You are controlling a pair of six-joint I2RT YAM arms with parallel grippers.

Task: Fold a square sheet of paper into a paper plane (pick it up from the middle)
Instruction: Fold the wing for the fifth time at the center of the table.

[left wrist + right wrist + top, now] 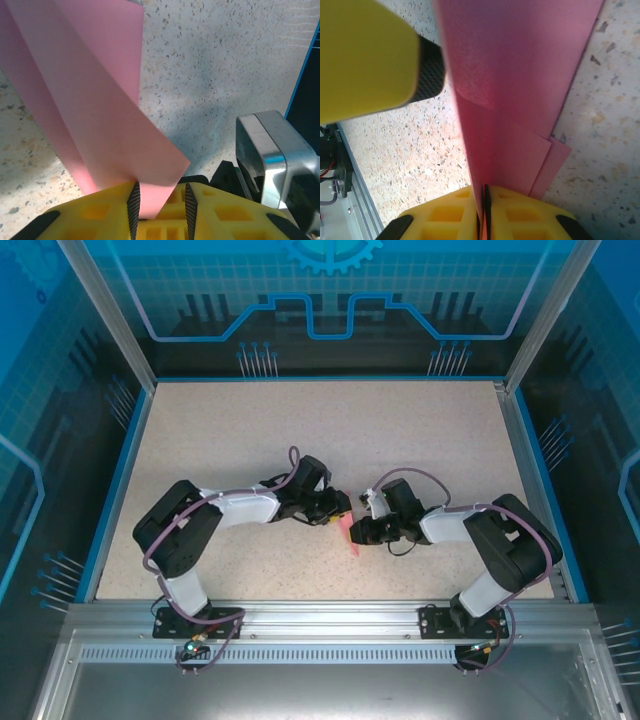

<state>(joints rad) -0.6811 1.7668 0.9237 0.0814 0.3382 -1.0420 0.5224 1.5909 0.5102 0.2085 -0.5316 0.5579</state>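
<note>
Sheet of paper (348, 532) is resting on the table (420, 430), toward the near edge and about midway between the left and right edges, caught between the two wrists. It is carrying creases: the right wrist view is showing stacked layers, one flap overlapping another.

Handling, as a judgement: very light, thin and limp. It is likely buckling wherever it is unsupported, and it will take a stray crease or tear if the arms pull against each other. The best hold looks to be on a folded, multi-layer edge close to a crease, where it is stiffest.

Right gripper (484, 202) is pinching the sheet, pads pressed together on its lower edge, with the paper rising edge-on out of them. Left gripper (160, 197) is standing narrowly parted. A corner of the sheet is sitting in the gap and not looking clamped.

Both arms are reaching inward, elbows out toward the side edges, forearms low, wrists nearly facing each other.
</note>
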